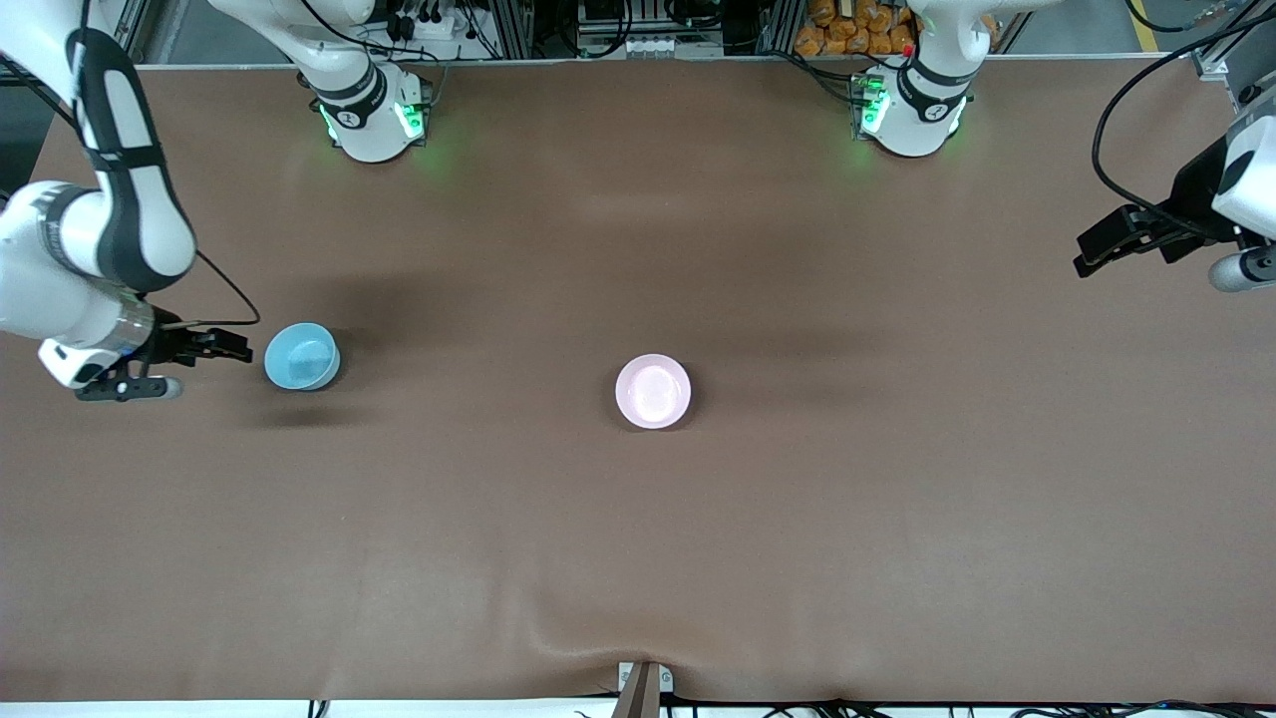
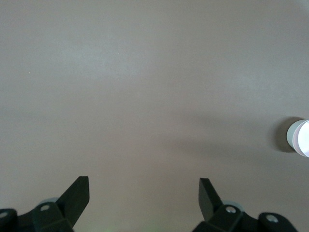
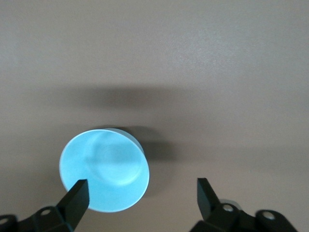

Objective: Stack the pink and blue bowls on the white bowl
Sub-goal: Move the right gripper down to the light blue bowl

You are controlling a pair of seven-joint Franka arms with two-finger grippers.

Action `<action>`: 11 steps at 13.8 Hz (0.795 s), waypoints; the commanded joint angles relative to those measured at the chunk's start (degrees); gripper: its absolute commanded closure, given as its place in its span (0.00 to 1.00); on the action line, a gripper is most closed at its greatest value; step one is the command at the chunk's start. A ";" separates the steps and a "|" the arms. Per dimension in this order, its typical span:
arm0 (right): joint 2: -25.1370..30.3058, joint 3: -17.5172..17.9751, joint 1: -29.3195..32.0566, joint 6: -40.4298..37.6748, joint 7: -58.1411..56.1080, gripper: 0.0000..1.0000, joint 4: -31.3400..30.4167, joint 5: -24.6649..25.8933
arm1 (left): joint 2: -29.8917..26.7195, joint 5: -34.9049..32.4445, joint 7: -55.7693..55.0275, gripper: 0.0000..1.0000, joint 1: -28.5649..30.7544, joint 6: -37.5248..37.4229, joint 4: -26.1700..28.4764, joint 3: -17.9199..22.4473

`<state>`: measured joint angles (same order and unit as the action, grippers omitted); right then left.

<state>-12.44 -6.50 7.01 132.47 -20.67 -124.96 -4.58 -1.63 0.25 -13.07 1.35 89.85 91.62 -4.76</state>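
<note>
The light blue bowl [image 1: 302, 356] stands upright on the table toward the right arm's end. My right gripper [image 1: 235, 347] hangs low beside it, open and holding nothing. In the right wrist view the blue bowl [image 3: 104, 169] lies just ahead of one fingertip [image 3: 77, 193], with bare table ahead of the other. The pale pink bowl [image 1: 653, 391] stands at the table's middle. The white bowl does not show as a separate thing. My left gripper [image 1: 1087, 261] waits open over the left arm's end of the table, open [image 2: 144, 186] above bare table, the pink bowl [image 2: 300, 138] at the frame's edge.
A brown cloth [image 1: 638, 558] covers the table, with a wrinkle near its edge closest to the front camera. The two arm bases [image 1: 374, 120] [image 1: 912, 115] stand along the table's edge farthest from that camera.
</note>
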 commanded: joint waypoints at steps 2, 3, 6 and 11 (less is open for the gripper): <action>-1.27 0.35 1.34 6.48 -4.20 0.26 -3.53 -0.87 | -1.71 0.98 2.00 0.00 -2.94 -0.91 0.93 3.36; -2.32 0.35 1.43 7.45 -4.20 0.28 -3.53 -0.87 | -1.79 0.98 2.00 0.00 -2.85 -0.91 0.76 3.36; -4.26 0.35 1.43 9.64 -4.20 0.38 -4.06 -1.05 | -1.36 0.98 2.00 0.00 -2.85 -0.82 0.84 3.53; -5.40 0.35 1.43 14.49 -5.78 0.57 -6.43 -1.22 | -1.00 1.07 2.00 0.00 -2.85 -0.38 0.84 3.53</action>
<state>-18.25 -6.70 7.36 142.50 -22.43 -129.14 -4.67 -1.92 0.26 -12.37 -0.97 89.62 91.94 -2.00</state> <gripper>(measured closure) 0.480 0.000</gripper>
